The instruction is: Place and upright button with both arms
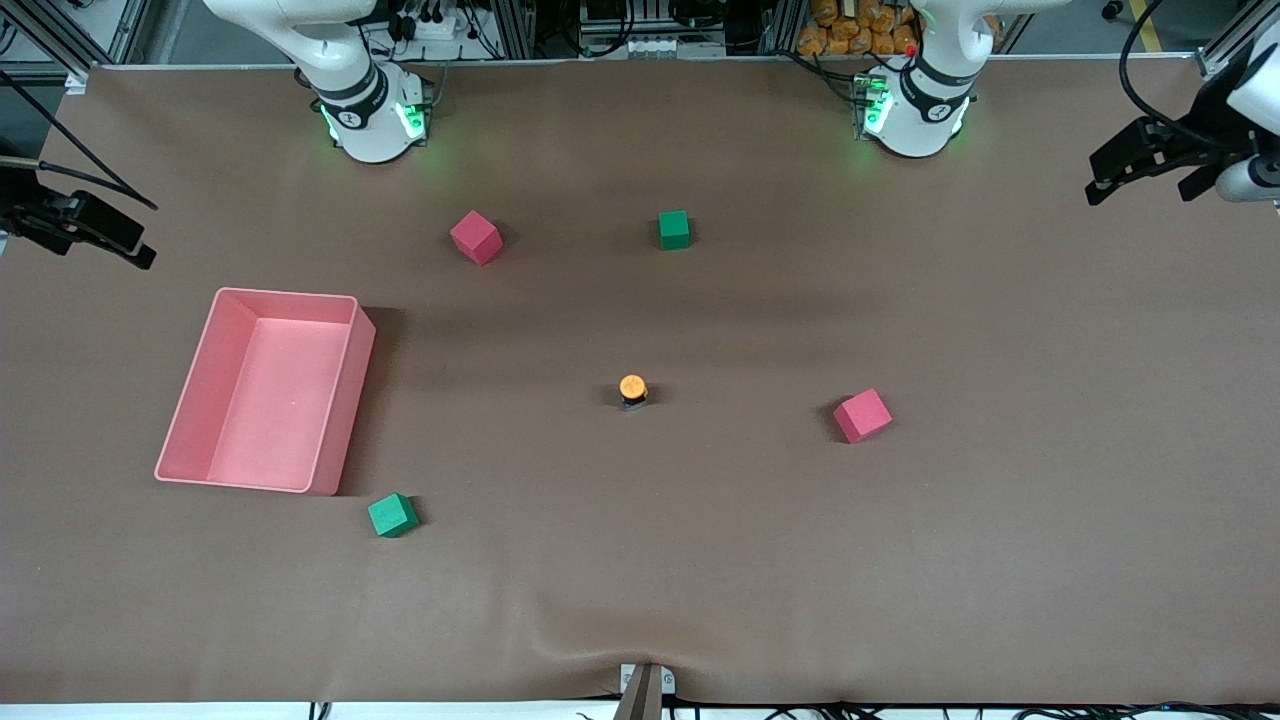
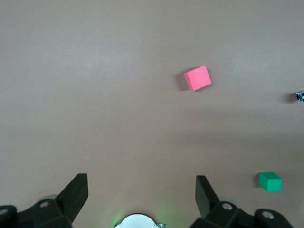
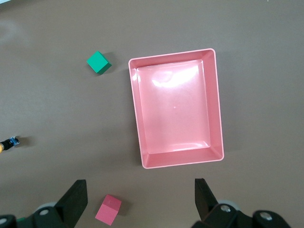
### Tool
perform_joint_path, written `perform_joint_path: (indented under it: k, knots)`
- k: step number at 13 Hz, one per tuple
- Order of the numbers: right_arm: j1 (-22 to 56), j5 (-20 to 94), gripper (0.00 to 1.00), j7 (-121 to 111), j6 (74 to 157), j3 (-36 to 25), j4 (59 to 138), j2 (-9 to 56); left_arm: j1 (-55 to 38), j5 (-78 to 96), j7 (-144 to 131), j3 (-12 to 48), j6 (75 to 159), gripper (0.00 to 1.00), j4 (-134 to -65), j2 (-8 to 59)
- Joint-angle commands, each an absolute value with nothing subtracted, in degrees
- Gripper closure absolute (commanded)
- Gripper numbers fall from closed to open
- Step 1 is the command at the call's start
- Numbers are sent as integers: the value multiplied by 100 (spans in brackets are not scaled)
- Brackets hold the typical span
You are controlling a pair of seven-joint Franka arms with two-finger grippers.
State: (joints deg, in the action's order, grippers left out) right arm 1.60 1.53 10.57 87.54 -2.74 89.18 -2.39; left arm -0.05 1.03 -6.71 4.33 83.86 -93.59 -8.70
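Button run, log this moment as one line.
button: on table, cap up, untouched | left gripper: open, waiting at table end | right gripper: open, above pink bin | bin: empty

A pink bin (image 1: 335, 400), two pink cubes (image 1: 476, 237) and two green cubes (image 1: 674, 229) lie apart.

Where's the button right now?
In the front view the button stands on the open table mid-way between the arms' ends, beside a pink cube and nearer the camera than the green cube.

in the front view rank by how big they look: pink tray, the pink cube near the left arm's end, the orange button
1. pink tray, by far the largest
2. pink cube
3. button, clearly the smallest
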Motion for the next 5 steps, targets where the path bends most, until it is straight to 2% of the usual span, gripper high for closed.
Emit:
perform_joint_path:
  k: [1, 5]
  knots:
    - [149, 149, 0, 1002, 8710, -281, 8921, -281, -97, -9, -642, 317, 8166, 0, -9097, -809]
    - [149, 149, 0, 1011, 8692, -281, 8921, -273, -334, -44, -642, 159, 8007, 0, -8904, -712]
